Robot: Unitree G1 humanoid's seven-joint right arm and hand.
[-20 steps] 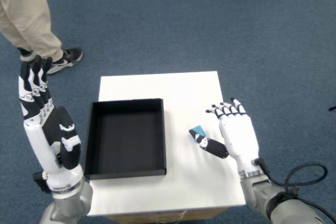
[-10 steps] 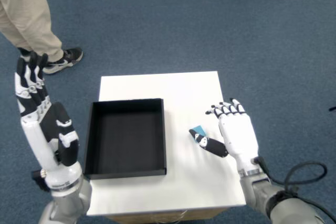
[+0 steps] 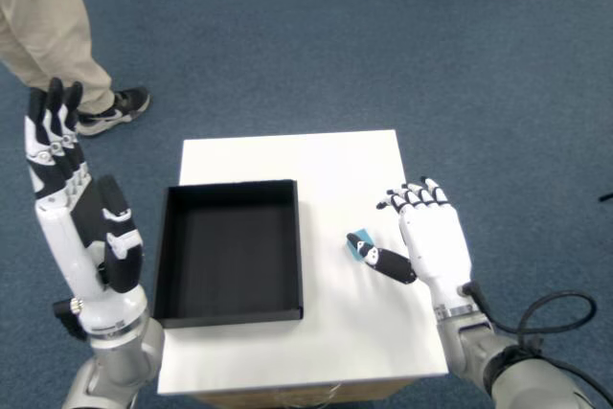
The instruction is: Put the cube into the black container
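**Inspector:** Where was the cube at the moment examined?

**Assistant:** The cube, small and blue, lay on the white table, right of the black container and well apart from its right wall. It sat just at the tip of the right hand's thumb. Whether the thumb touched it could not be told from the head view.

**Inspector:** State of the right hand?

**Assistant:** The right hand rested over the table's right part, back uppermost, its four fingers bent down at the tips and pointing away from the robot. The thumb was stretched out to the left, toward the cube. No finger was closed round the cube; the hand was spread and held nothing.

**Inspector:** And the container?

**Assistant:** It stood on the table's left half, a shallow rectangular tray with upright walls. Nothing was seen inside it. The cube was outside it.

**Inspector:** The other hand?

**Assistant:** The left hand was raised off the table's left edge, fingers straight and pointing up, clear of the container and holding nothing.

**Inspector:** Anything else in view?

**Assistant:** A person's leg in tan trousers and a dark shoe stood on the blue carpet at upper left, well apart from the table. A black cable looped beside the right forearm.
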